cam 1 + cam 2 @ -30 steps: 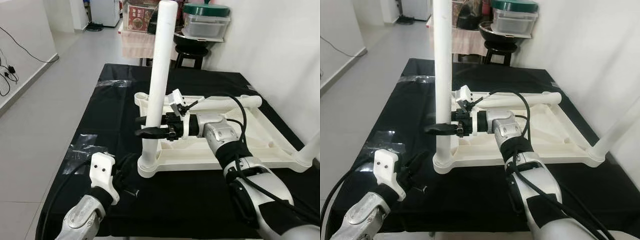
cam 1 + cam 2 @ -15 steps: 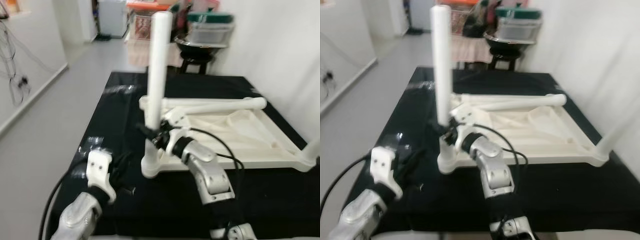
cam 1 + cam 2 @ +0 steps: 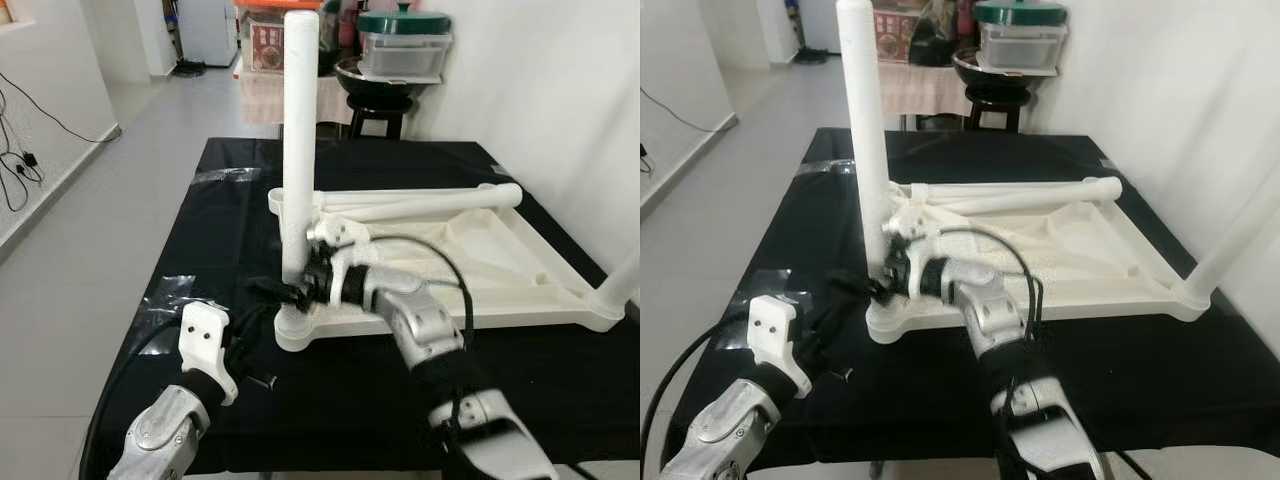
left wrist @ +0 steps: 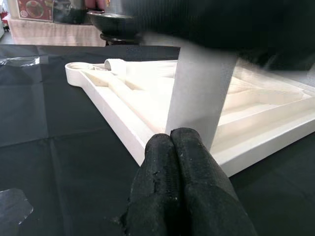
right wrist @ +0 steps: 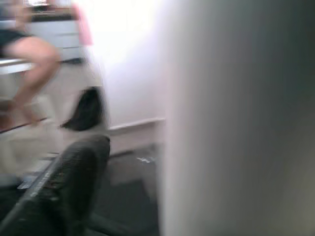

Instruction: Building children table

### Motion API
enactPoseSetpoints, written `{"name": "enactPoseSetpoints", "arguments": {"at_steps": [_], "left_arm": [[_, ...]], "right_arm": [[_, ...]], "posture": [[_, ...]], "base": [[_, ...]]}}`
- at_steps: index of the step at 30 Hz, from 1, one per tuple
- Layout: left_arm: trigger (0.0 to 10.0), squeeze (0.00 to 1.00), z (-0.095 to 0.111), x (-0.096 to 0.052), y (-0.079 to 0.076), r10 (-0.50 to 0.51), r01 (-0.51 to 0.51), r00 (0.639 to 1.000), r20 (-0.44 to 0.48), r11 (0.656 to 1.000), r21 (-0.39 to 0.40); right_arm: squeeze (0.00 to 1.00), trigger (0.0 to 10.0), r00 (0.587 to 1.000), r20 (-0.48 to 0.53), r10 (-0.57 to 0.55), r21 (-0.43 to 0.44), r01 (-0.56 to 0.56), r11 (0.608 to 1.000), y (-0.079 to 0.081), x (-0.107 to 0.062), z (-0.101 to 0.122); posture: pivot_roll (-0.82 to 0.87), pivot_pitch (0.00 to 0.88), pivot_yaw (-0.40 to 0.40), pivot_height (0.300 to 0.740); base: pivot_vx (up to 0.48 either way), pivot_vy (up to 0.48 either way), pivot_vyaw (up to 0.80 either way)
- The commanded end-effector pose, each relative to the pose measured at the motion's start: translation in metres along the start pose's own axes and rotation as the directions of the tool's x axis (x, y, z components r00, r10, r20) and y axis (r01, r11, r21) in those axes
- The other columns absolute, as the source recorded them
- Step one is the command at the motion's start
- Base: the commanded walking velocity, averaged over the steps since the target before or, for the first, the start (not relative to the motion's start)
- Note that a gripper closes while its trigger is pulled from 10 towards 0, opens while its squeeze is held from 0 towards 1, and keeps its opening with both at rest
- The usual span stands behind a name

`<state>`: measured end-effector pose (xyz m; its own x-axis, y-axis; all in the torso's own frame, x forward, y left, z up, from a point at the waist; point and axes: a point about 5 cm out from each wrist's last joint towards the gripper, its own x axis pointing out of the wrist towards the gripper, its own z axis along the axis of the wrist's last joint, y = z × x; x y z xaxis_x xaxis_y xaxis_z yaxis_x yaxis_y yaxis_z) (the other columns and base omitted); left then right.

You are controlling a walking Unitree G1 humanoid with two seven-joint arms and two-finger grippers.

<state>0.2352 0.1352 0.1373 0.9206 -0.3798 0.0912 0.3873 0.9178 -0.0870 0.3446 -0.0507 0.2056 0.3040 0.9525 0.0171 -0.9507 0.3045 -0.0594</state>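
Observation:
A white children's table top [image 3: 520,300] lies upside down on the black-covered table [image 3: 210,220]. One white leg [image 3: 298,150] stands upright in its near left corner socket. Another leg [image 3: 430,203] lies across the top, and a third [image 3: 622,282] rises at the right corner. My right gripper [image 3: 283,292] is low at the upright leg's base, open; in the right wrist view one finger [image 5: 74,187] stands apart from the blurred leg [image 5: 236,118]. My left gripper [image 4: 171,138] hovers shut and empty over the cloth just in front of that corner.
A small screw [image 3: 264,380] sticks out from my left gripper. Clear tape patches [image 3: 168,290] mark the cloth's left side. Behind the table stands a stool with a black pot [image 3: 378,80] and a green-lidded container [image 3: 404,40]. A white wall runs along the right.
The camera has shifted. My right gripper moved slightly down the upright leg, and its arm swung round. The left gripper stayed put.

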Motion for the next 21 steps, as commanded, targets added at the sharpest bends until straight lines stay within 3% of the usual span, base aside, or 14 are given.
{"name": "enactPoseSetpoints", "arguments": {"at_steps": [1,4,9,10,21], "left_arm": [[10.0,0.0,-0.002,0.001,-0.002,-0.001,0.001,1.0,-0.003,1.0,-0.006],[10.0,0.0,-0.002,0.001,-0.004,-0.003,0.003,1.0,0.001,1.0,-0.009],[10.0,0.0,-0.001,0.001,-0.006,-0.002,0.002,1.0,0.006,1.0,-0.013],[10.0,0.0,0.0,0.0,-0.007,-0.001,0.001,1.0,0.007,1.0,-0.014],[10.0,0.0,0.0,-0.001,-0.008,0.0,0.0,1.0,0.006,1.0,-0.017]], "right_arm": [[0.0,10.0,0.993,0.016,0.119,0.001,-0.119,0.993,-0.002,-0.007,0.003],[0.0,10.0,0.975,-0.032,0.22,0.005,-0.22,0.976,-0.011,-0.013,0.005],[0.0,10.0,0.966,-0.033,0.256,0.048,-0.255,0.966,-0.021,-0.012,0.008],[0.0,0.0,0.964,-0.025,0.266,0.061,-0.264,0.963,-0.022,-0.012,0.009],[0.0,0.0,0.964,0.026,0.264,0.106,-0.265,0.958,-0.028,-0.021,0.003]], "posture": [[0.08,0.0,-0.098,0.74],[0.08,0.0,-0.107,0.74],[0.09,0.0,-0.113,0.74],[0.1,0.0,-0.113,0.74],[0.09,0.0,-0.103,0.74]], "base": [[0.0,0.0,0.0],[0.0,0.0,0.0],[0.0,0.0,0.0],[0.0,0.0,0.0],[0.0,0.0,0.0]]}}
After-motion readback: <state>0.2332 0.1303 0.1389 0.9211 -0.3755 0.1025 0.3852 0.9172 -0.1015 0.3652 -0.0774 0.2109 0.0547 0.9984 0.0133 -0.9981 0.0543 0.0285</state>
